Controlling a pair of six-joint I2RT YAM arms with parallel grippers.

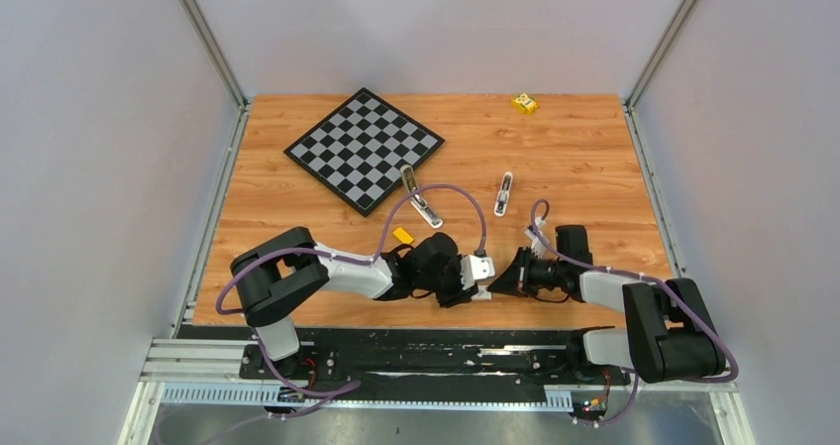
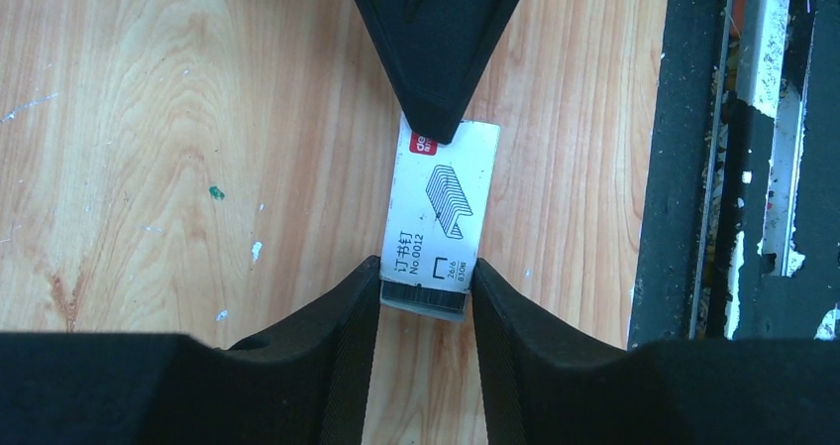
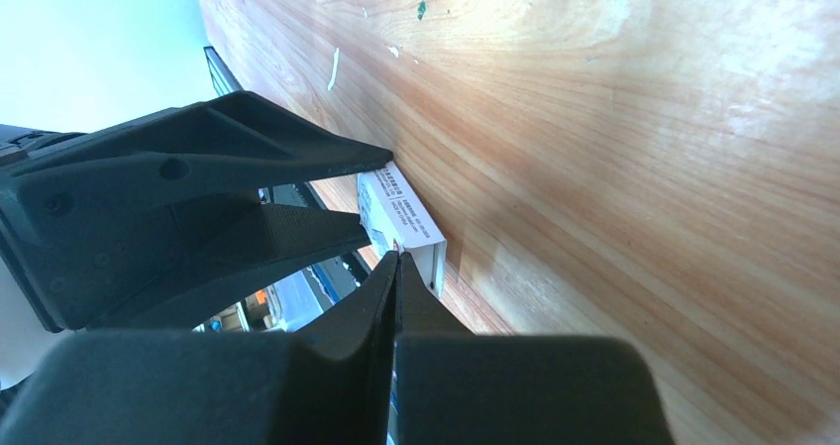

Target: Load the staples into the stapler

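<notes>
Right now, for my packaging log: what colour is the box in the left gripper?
White box with black print; clearest in the left wrist view.

The desk (image 1: 594, 148) is orange-brown wood grain flecked with white and green paint. The chessboard (image 1: 363, 149) is checked black and silver-grey; just right of it the stapler (image 1: 420, 196) is olive-grey and shiny silver, farther right a yellow block (image 1: 524, 103). The small box (image 2: 441, 212) is white with black print and a red logo; the left tool (image 2: 428, 284) and right tool (image 2: 433, 133) are black
</notes>
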